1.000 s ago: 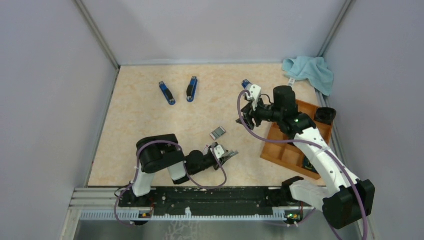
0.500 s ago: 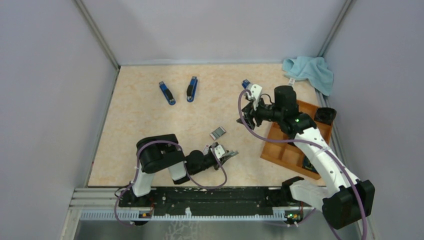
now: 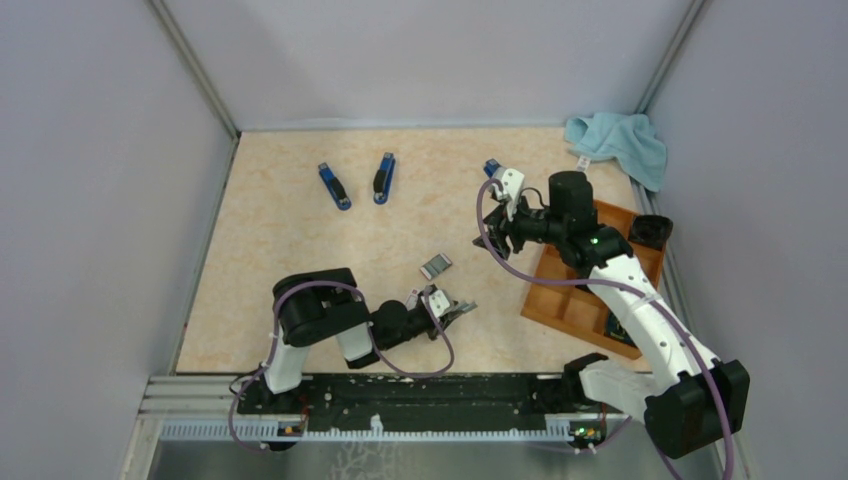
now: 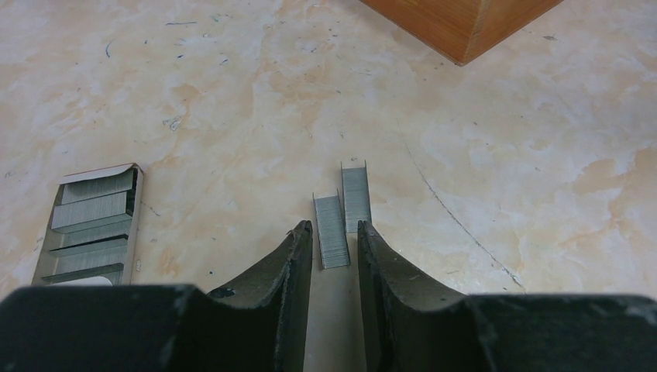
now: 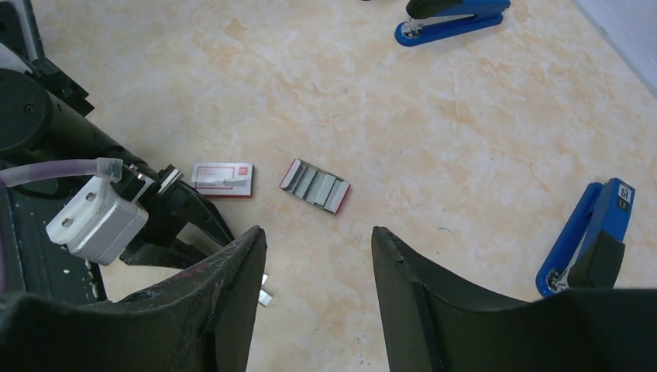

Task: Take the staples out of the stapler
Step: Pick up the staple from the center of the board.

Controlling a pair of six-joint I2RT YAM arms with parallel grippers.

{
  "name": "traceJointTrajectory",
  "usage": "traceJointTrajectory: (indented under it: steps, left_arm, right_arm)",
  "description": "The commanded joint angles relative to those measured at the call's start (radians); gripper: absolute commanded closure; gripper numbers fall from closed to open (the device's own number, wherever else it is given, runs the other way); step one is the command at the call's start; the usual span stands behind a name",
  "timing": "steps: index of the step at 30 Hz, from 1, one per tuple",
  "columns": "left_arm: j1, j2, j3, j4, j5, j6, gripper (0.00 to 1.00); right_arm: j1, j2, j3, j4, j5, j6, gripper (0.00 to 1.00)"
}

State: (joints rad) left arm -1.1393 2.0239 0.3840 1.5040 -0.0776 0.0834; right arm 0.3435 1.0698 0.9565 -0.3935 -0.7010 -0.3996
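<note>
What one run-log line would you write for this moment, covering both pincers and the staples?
staples: two loose strips on table | left pincer: low, narrowly open astride one strip | right pincer: open, empty, raised

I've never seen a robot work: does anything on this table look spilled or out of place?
Two short grey metal staple strips lie loose on the beige table at the tips of the left gripper, outside the small open staple tray nearby. A light blue cloth sits crumpled in the far corner.
</note>
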Motion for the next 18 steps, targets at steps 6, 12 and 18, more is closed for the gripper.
traceJointTrajectory:
  steps: [6, 12, 18]
  left_arm:
    - [-0.008, 0.014, 0.012, 0.094, 0.010, 0.004, 0.66]
    - [-0.008, 0.015, 0.014, 0.089, 0.008, 0.004, 0.70]
    - [-0.008, 0.010, 0.009, 0.094, 0.007, 0.001, 0.72]
  right_arm:
    - [-0.014, -0.018, 0.017, 0.023, -0.018, 0.000, 0.46]
    - [-0.014, -0.022, 0.018, 0.021, -0.022, -0.001, 0.46]
    - [-0.013, -0.026, 0.020, 0.020, -0.025, -0.002, 0.46]
